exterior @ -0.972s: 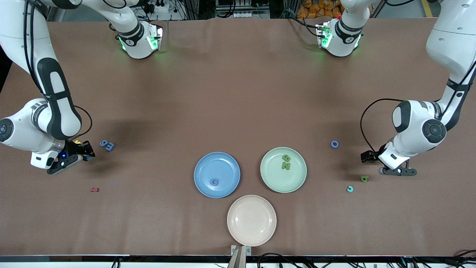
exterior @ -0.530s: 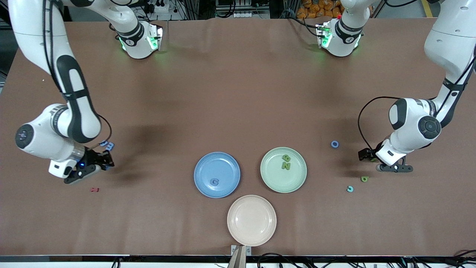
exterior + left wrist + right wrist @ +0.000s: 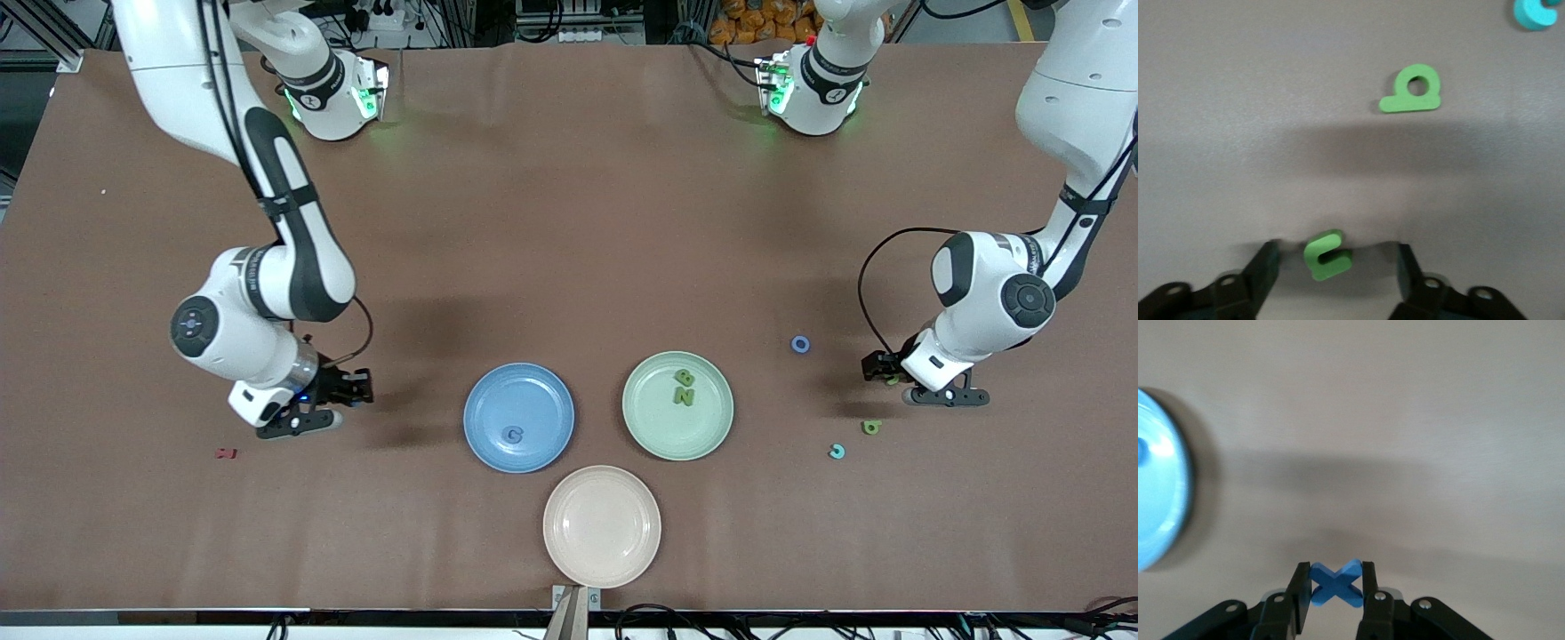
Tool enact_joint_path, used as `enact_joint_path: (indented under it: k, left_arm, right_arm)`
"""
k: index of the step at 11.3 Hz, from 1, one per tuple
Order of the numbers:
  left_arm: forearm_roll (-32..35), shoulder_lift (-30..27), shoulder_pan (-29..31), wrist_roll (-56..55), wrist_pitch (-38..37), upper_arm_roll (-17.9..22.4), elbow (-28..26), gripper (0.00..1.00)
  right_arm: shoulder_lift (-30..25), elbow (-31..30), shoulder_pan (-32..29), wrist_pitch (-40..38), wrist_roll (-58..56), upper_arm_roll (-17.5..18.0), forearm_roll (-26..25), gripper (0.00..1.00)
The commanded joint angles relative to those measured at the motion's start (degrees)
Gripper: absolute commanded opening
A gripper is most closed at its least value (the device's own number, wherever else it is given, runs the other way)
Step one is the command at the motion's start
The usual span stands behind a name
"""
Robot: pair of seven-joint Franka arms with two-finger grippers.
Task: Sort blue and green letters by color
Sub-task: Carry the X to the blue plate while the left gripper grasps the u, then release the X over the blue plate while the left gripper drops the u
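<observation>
1. Over the bare table toward the right arm's end, just short of the blue plate [image 3: 518,416], the right gripper [image 3: 1336,588] has its fingers clamped on a blue X-shaped letter [image 3: 1336,583], pinched by its edges.
2. Toward the left arm's end, the left gripper [image 3: 1331,273] is low at the table with its fingers standing apart on either side of a small green letter [image 3: 1327,255]; neither pad touches it yet, so nothing is held.
3. Near it lie a second green letter [image 3: 1412,89] with a round hole and a teal curl [image 3: 1535,11]; a blue ring [image 3: 800,344] sits farther from the front camera.
4. The blue plate already holds one dark blue letter [image 3: 512,434], and the green plate [image 3: 677,405] holds two green ones [image 3: 683,388]. The pink plate [image 3: 602,525] is bare, and a dark red letter [image 3: 226,453] lies near the right arm's end.
5. These pieces look like light, slightly squashy foam: easy to lift, easy to nudge aside. A pinch on opposite flat edges, centred, seems safest.
6. The green letter between the left fingers looks tilted rather than flat, though the view is too soft to be sure, so it may twist as the fingers meet it.
</observation>
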Motion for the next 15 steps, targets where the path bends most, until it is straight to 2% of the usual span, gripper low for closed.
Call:
enact_joint_path:
  k: [1,2,4,6,7,8,9,12,13,15]
  left_arm:
    - [1.8,0.0,1.2,0.9,1.3,0.0,-0.6,0.24]
    - [1.8,0.3,1.2,0.9,1.3,0.0,-0.4,0.13]
    - [1.7,0.8,1.1,0.9,1.7,0.0,0.0,0.02]
    - [1.7,0.3,0.5,0.3,1.6,0.0,0.6,0.00]
    - [1.5,-0.6,-0.4,0.0,0.7,0.0,1.5,0.00]
    - [0.8,-1.5,-2.0,-0.5,-1.1,0.0,2.0,0.00]
    - [0.7,-1.9,-3.2,-2.3,-3.6,0.0,3.5,0.00]
    - [0.6,-2.6,-10.0,-12.9,-8.8,0.0,7.3,0.00]
    - [0.5,-2.6,-12.4,-17.0,-10.5,0.0,8.7,0.00]
    - [-2.2,-2.1,-17.2,-23.3,-11.9,0.0,10.7,0.00]
  right_arm:
    - [2.4,4.1,5.8,0.6,13.2,-0.5,6.8,0.00]
    - [2.6,4.8,7.8,1.8,17.6,-0.5,11.3,0.00]
    - [6.0,9.1,11.3,3.5,22.2,-0.5,18.3,0.00]
    - [8.8,12.4,14.0,7.3,28.6,-0.5,23.9,0.00]
    - [9.8,13.3,15.1,7.5,31.4,-0.5,24.3,0.00]
    - [9.9,13.3,15.1,7.6,32.0,-0.5,24.0,0.38]
    - [9.9,12.8,15.0,7.6,32.1,-0.5,23.9,0.98]
    - [9.4,9.9,14.3,7.5,30.1,-1.2,22.7,1.00]
    - [8.8,7.8,13.8,7.1,25.4,-2.1,21.2,1.00]
    - [7.0,0.8,14.4,7.1,15.4,-6.8,20.8,1.00]
